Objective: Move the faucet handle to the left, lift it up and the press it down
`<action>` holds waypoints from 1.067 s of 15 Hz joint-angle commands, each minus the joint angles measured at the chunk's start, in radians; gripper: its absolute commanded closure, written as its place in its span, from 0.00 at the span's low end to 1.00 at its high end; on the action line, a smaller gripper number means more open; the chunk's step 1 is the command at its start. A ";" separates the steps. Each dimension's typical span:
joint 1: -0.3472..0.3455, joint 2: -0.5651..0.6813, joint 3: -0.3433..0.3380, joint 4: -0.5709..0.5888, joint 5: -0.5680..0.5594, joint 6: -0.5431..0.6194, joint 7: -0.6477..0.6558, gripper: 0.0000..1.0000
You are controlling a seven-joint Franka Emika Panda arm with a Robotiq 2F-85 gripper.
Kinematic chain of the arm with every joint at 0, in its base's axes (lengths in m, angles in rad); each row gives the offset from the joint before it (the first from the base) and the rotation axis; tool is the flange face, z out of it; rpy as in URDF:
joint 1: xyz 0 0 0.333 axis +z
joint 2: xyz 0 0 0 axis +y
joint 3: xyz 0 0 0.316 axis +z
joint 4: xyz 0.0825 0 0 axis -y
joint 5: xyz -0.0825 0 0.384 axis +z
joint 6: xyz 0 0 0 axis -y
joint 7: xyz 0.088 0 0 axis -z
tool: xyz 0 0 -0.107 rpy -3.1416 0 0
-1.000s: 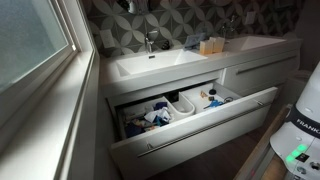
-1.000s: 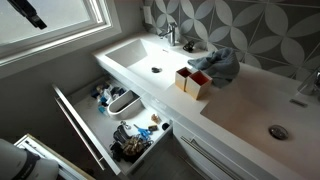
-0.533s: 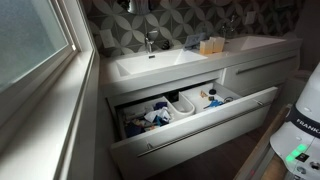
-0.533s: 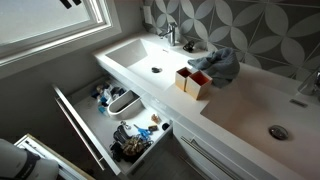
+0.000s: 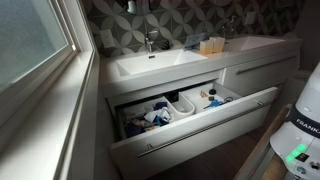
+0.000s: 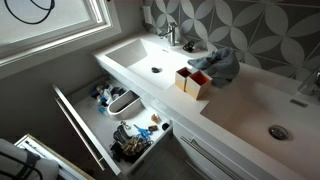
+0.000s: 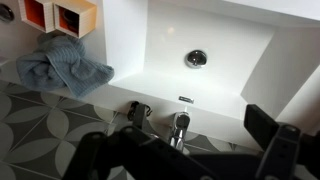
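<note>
The faucet handle (image 7: 180,125) is a short chrome lever on a small silver faucet at the back rim of the white basin (image 7: 160,40). It also shows in both exterior views (image 5: 151,37) (image 6: 170,32). In the wrist view my gripper (image 7: 185,150) is open, with dark fingers spread wide on either side of the faucet. It hovers above and behind the faucet and touches nothing. My gripper is out of frame in both exterior views.
A blue-grey towel (image 7: 65,70) (image 6: 220,62) lies beside the basin, next to orange and white boxes (image 6: 193,80) (image 5: 210,45). The drawer (image 5: 190,115) (image 6: 110,120) below stands open, full of clutter. A window (image 5: 30,50) is beside the vanity. A patterned tile wall is behind the faucet.
In an exterior view a black part of the arm at the top left moved right and out of frame, leaving a cable loop. The faucet and sink are unchanged.
</note>
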 commanded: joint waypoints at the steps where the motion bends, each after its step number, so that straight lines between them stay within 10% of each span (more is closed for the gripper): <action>1: 0.028 0.035 -0.041 0.040 0.000 0.005 -0.014 0.00; 15: 0.023 0.295 -0.112 0.313 0.035 0.012 0.134 0.00; 16: 0.025 0.339 -0.122 0.363 0.051 0.009 0.155 0.25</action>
